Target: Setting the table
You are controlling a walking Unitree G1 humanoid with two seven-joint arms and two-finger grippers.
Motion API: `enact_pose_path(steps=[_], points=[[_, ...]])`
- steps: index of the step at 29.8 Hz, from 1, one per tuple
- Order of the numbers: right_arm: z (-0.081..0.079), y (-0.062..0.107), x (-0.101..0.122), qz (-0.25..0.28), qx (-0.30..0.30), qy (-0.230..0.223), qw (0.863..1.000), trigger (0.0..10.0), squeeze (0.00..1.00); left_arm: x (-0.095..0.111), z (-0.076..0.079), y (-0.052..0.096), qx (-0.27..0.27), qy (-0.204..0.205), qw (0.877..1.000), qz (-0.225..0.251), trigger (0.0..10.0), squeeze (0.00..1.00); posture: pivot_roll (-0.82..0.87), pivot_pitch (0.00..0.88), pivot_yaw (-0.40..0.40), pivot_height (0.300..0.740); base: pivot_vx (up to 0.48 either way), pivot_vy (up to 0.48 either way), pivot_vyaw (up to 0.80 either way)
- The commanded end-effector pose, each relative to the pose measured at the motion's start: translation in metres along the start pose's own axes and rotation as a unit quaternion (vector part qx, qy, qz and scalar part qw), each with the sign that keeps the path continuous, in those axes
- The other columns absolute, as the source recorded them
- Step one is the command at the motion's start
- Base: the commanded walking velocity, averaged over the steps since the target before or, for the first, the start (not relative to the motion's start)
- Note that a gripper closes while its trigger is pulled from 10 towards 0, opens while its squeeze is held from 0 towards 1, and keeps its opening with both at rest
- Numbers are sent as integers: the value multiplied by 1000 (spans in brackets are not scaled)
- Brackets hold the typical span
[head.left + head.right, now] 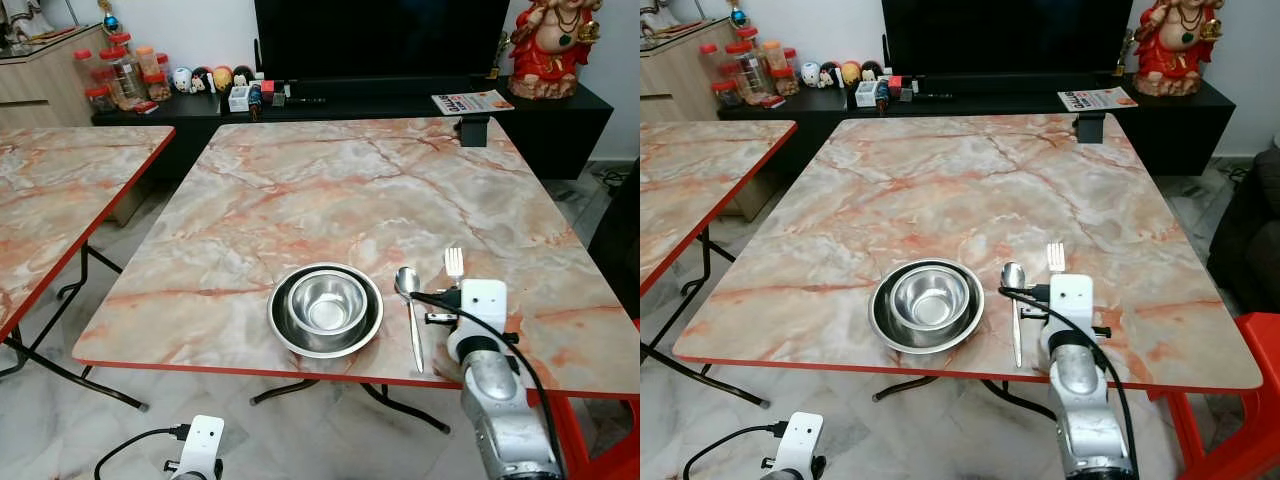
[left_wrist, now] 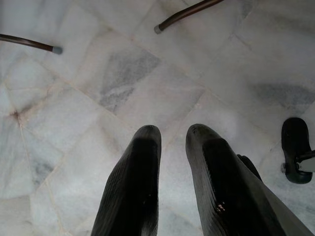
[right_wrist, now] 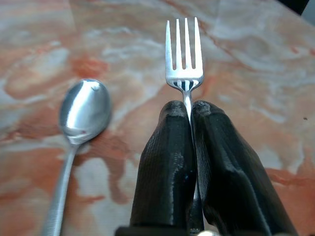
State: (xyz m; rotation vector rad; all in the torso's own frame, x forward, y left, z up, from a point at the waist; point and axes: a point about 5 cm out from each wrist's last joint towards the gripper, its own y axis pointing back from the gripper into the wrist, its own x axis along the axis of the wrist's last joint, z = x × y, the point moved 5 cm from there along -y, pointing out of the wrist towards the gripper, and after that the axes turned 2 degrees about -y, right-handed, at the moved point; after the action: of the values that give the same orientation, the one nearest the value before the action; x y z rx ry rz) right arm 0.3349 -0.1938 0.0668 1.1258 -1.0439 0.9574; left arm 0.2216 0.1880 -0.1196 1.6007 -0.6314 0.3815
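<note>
**Right gripper clamped on the fork beside the spoon, left arm hanging low**

Nearest to me, my left gripper (image 2: pixel 172 142) hangs idle below the table edge, pointing down at the pale marble floor (image 2: pixel 123 83); its two black fingers stand slightly apart with nothing between them. My right arm reaches up over the near edge of the marble-patterned table (image 1: pixel 330 190), wrist roughly level, white camera housing on top with a black cable looping off it. The right gripper (image 3: pixel 189 110) has its fingers pressed together on the handle of the fork (image 3: pixel 184 54), whose tines stick out past the fingertips, pointing away from me, low over the tabletop; I cannot tell whether it touches.

Just to the left of the fork the spoon (image 1: pixel 409 310) lies flat on the table, bowl away from me, handle toward the near edge. Left of that, near the front edge, sits a steel bowl (image 1: pixel 325 300) nested on a steel plate (image 1: pixel 285 335).

Further off, a second marble table (image 1: pixel 60 190) stands to the left. Beyond the table a black low cabinet (image 1: pixel 560 115) carries a magazine (image 1: pixel 472 101) whose cover print is too small for me to read, a red and gold statue (image 1: pixel 555 45), small figurines, and red-lidded jars (image 1: pixel 120 70) whose labels I cannot make out
</note>
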Motion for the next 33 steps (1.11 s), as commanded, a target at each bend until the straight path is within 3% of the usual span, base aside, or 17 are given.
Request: enact_pose_path(steps=[1, 21, 33], points=[[-2, -1, 3, -6, 6, -9, 1000, 10000, 0, -2, -2, 0, -1, -4, 1000, -6, 10000, 0, -141, 0, 63, 740, 0, 0, 0], [-5, 20, -14, -67, 14, -41, 997, 10000, 0, -5, -1, 1, -4, -4, 1000, -9, 10000, 0, -142, 0, 64, 740, 0, 0, 0], [-9, 19, -19, -78, 19, -42, 996, 10000, 0, -4, -1, 0, -6, -5, 1000, -9, 10000, 0, -140, 0, 65, 740, 0, 0, 0]])
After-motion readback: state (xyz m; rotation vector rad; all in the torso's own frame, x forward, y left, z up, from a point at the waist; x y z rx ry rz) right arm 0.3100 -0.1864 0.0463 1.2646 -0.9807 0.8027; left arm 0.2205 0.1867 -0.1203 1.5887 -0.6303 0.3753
